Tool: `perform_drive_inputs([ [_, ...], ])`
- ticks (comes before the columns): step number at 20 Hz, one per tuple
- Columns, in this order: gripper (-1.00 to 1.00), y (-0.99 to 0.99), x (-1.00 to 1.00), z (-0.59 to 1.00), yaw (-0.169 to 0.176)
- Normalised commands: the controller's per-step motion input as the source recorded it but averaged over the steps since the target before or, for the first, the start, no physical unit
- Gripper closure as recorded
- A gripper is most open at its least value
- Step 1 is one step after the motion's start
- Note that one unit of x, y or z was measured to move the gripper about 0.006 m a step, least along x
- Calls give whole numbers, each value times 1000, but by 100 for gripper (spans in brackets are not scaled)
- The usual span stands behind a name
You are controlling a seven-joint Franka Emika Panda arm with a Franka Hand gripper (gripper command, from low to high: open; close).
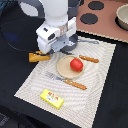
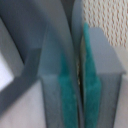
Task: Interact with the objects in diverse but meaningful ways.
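So in the exterior view the arm is hunched low over the far end of a striped placemat, and its white wrist blocks the gripper itself, so you can't see the fingers from here. Right in the middle of the mat there's a beige plate with a red tomato sitting on it. A fork with an orange handle lies on the mat just beside the plate's near edge, and another orange-handled piece sits on the far side of the plate. An orange bread loaf is at the mat's edge on the exterior view's left, just under the arm. A yellow packet lies near the mat's front corner, well apart from the plate. A grey pot sits at the far end of the mat, under the arm.

Wrist view is blurry, but the gripper has its teal pads still closing with nothing visible between them, striped mat behind.
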Motion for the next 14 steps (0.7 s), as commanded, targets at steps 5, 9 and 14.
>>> perform_drive_inputs([
  [5, 100, 238, 491, -26, 5],
  [9, 100, 526, 444, 164, 47],
  [14, 100, 585, 201, 246, 86],
])
